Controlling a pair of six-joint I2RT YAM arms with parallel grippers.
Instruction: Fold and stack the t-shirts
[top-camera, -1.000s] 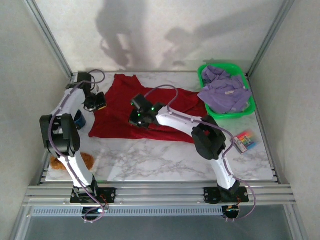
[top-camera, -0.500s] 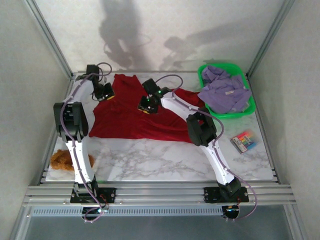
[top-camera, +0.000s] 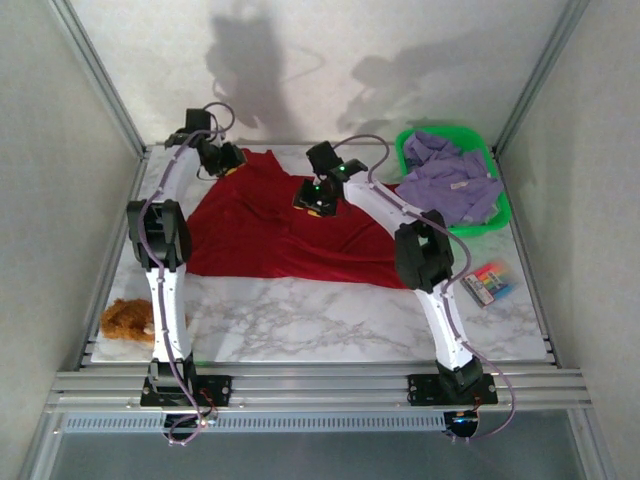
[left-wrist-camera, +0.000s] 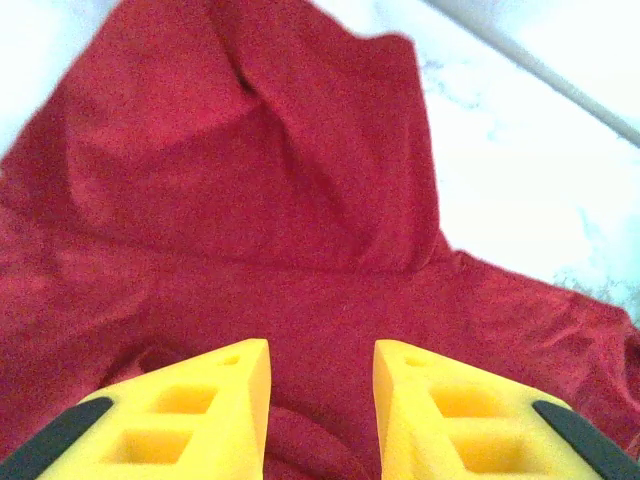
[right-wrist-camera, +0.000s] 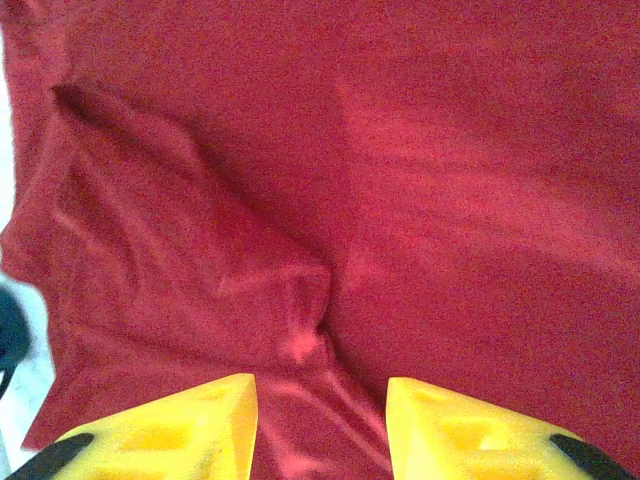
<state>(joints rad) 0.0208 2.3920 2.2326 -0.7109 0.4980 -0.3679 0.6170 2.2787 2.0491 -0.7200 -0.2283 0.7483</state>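
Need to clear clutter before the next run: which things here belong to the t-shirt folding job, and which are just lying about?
Belongs to the job:
- red t-shirt, spread out and rumpled
- lavender t-shirt, heaped in the basket
- green basket

Just lying about:
- fuzzy orange-brown lump, near left
- small multicoloured pack, right side

A white marble-patterned table (top-camera: 300, 320) with grey veins sits boxed in by pale, plain walls, a back wall (top-camera: 450, 60) and one on each side. Slanting metal posts (top-camera: 100, 75) rise from its far corners, and ribbed metal rails (top-camera: 320, 385) run along its near edge. Soft shadows (top-camera: 250, 50) fall across the back wall.
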